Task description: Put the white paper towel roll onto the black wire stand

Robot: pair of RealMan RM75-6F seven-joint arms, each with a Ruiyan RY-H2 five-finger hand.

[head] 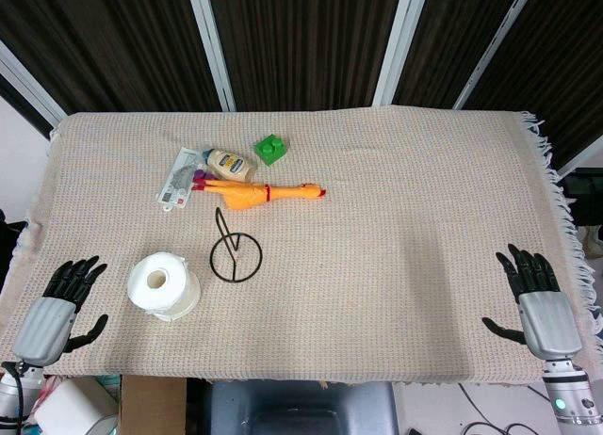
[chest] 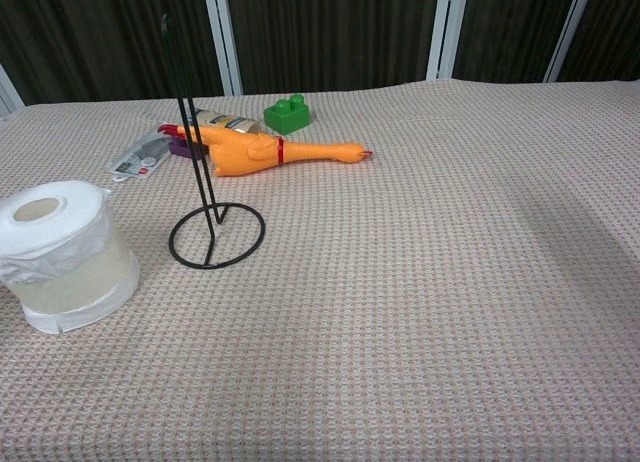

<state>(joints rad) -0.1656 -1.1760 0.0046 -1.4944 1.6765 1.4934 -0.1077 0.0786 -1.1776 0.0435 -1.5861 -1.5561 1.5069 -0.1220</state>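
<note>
Paper towel roll (head: 164, 285), likely light and squashy, stands upright near the bench's front-left corner beside the black wire stand (head: 233, 251); best gripped around its sides by the left robot hand (head: 62, 306), empty and spread like the right robot hand (head: 537, 301).

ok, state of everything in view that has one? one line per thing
roll: upright on the cloth, hole up, not on the stand, partly in plastic wrap
stand: upright, bare, right of the roll
left robot hand: open, flat at the table edge, holding nothing
right robot hand: open, flat at the table edge, holding nothing
rubber chicken: lying on its side
bottle: lying down
</note>
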